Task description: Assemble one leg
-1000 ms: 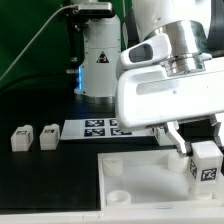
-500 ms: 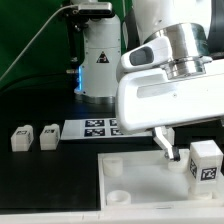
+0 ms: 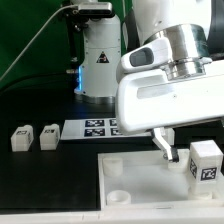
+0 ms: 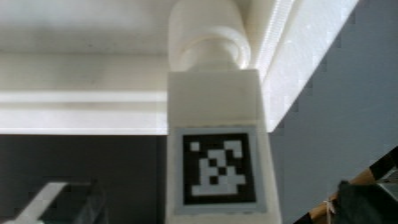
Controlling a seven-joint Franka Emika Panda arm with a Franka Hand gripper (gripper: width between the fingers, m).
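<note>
The gripper is hanging with its jaws apart around the leg, which is standing upright and untouched on the white panel by the tabletop's front edge, toward the exterior view's right corner. I'm judging that trouble is waiting if the arm drifts sideways while lifting: a finger could clip the free-standing leg and tip it, and I cannot tell whether it is seated in a socket. Compared with a second ago, that finger is standing clear of the leg instead of pressing it, while the leg is sitting where it was.
</note>
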